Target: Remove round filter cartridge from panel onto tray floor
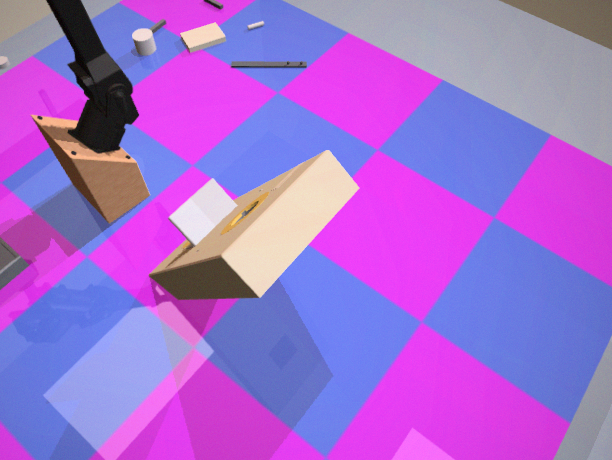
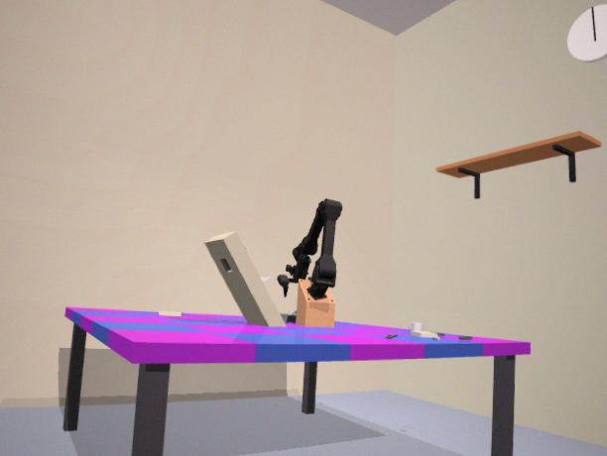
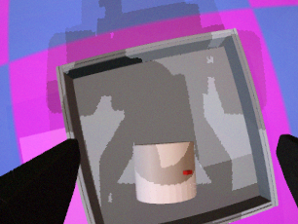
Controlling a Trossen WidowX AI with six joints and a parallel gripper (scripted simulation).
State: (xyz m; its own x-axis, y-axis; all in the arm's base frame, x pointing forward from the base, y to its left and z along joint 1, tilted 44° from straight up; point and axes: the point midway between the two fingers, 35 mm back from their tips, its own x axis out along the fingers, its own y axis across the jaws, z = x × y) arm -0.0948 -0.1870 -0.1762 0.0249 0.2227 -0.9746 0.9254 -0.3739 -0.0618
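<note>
Arm's base block (image 1: 117,187) (image 2: 315,316) looks wooden; tray (image 1: 12,272) (image 3: 267,161) matt grey

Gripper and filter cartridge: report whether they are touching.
Apart. The wrist view shows the gripper open, floor visible between each finger and the cartridge.

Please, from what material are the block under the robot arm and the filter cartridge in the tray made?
The block looks like wood, matte orange-brown, with faint grain on its side. The cartridge could be plastic or painted metal: smooth, pale, softly shaded, no visible grain.
</note>
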